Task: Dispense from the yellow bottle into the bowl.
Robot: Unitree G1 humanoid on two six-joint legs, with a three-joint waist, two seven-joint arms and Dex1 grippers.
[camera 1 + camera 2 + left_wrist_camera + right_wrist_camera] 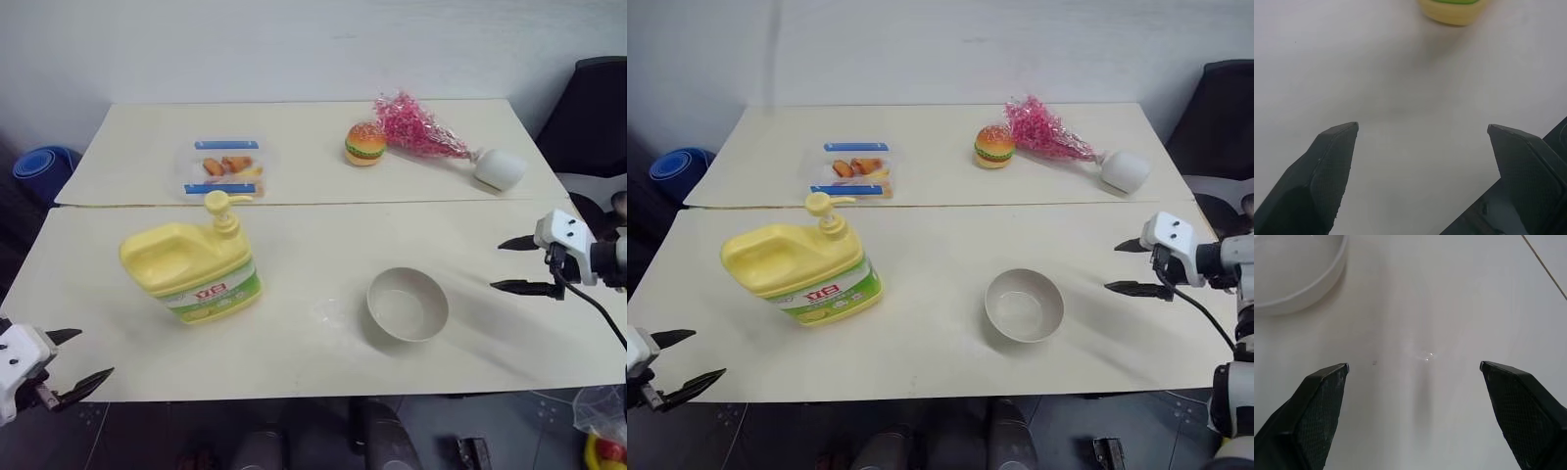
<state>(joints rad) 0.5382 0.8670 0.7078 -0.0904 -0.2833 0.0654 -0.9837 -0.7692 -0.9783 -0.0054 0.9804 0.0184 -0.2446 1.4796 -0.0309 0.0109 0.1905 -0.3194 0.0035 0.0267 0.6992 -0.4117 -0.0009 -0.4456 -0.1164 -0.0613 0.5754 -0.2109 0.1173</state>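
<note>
While eye views show the yellow bottle (195, 270) whole, wrist view crops it.

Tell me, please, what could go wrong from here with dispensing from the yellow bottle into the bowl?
1. The bottle stands apart from the bowl, and its spout ends well short of it, so pumping now would likely wet the table.
2. The bowl is light-looking and near the front edge; the open right gripper could nudge it off.

Yellow bottle (1452, 11) and bowl (1293, 274), both cropped in wrist views.
</note>
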